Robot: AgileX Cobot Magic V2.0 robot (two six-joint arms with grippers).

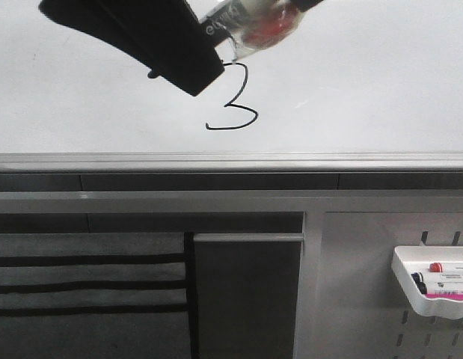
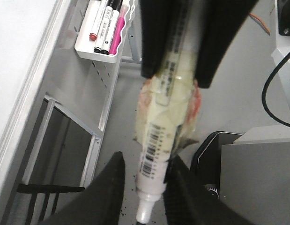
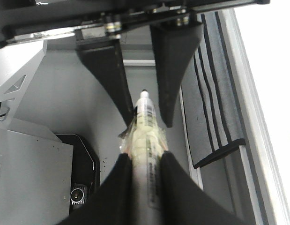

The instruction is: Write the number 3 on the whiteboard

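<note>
The number 3 (image 1: 232, 99) sat finished in thin black line on the glossy whiteboard (image 1: 381, 82), just beneath the marker (image 1: 250, 24), whose long axis slanted toward the digit's top. Only the right hand was clamped on the tape-wrapped marker barrel; the left hand (image 2: 144, 180) was open around its tip end, both with matte black tapered fingers.

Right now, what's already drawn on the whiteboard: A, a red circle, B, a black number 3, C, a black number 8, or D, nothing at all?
B: in the front view a thin black number 3 stands on the whiteboard, its tail curling left at the base, just below the marker that the jaws hold.
</note>
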